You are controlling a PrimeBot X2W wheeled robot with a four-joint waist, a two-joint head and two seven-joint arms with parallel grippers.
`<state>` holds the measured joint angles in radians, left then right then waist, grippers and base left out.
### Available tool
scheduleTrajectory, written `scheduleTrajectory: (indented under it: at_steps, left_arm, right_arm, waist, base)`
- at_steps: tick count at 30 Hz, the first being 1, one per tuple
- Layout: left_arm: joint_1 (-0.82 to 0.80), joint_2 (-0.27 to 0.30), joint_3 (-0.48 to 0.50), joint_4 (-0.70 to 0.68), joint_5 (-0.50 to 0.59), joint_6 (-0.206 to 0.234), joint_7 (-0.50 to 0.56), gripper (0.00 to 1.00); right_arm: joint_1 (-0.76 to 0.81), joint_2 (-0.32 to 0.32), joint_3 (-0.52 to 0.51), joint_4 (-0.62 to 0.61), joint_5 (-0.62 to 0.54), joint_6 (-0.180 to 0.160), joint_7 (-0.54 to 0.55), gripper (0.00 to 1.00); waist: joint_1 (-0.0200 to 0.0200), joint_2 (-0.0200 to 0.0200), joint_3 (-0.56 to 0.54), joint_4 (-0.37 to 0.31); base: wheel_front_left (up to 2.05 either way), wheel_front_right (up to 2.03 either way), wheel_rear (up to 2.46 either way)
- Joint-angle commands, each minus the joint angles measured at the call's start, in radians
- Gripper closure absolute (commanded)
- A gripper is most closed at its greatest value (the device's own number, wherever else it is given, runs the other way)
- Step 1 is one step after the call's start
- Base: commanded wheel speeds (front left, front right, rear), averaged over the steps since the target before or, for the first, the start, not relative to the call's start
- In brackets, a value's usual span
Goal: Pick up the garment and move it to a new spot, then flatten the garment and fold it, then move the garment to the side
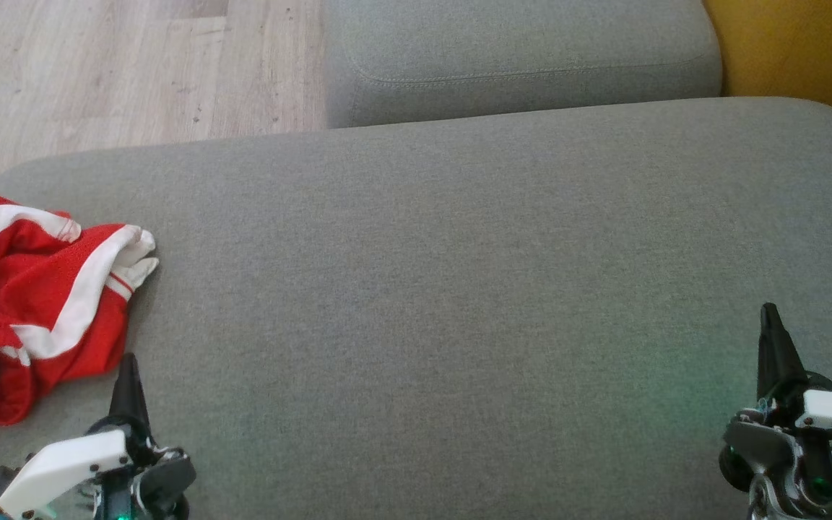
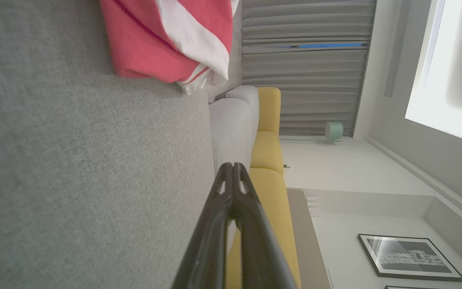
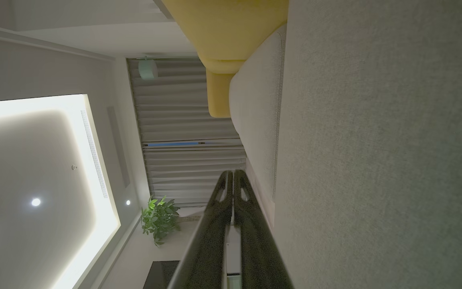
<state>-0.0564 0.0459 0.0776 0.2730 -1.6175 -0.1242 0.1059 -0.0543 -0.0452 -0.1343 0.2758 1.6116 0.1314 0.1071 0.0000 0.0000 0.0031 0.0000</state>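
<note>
- Garment: red with white bands, crumpled in a heap at the left end of the grey cushion, partly cut off by the edge of the head view.
- Left gripper: fingers pressed together, gripping nothing. It sits just beside the near edge of the heap, apart from the cloth.
- Right gripper: fingers likewise pressed together and empty, over bare cushion at the right, well apart from the garment.
- Step in hand, as we judge it: the first pick-up, not yet begun.
- To do it well, we would spread the left fingers before reaching. We would then come down on a raised fold near the white band, so the pinch takes a layer or two and not the whole wad.
- We would lift until the cloth hangs free, then carry it toward the middle of the cushion, where both arms can reach for flattening.
- Around: a second grey cushion behind, a yellow seat at the far right, wood floor at the far left.
- Hazard, in our judgement: the heap lies close to the cushion's edge, so a dragging pull could tip it onto the floor.
</note>
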Motion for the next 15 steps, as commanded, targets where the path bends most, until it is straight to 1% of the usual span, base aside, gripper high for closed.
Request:
scheduleTrajectory:
  at_steps: [1,15]
  left_arm:
    - [-0.052,0.004,0.037,-0.028,0.010,-0.007,0.008,1.00]
    - [-0.052,0.004,0.037,-0.028,0.010,-0.007,0.008,1.00]
  right_arm:
    - [-0.054,-0.005,0.019,-0.031,-0.004,-0.001,0.007,1.00]
    - [-0.054,-0.005,0.020,-0.031,-0.004,-0.001,0.007,1.00]
  waist:
    - [0.0000,0.0000,0.000,0.000]
    - [0.0000,0.0000,0.000,0.000]
  base:
    - [0.00,0.00,0.00]
    - [0.00,0.00,0.00]
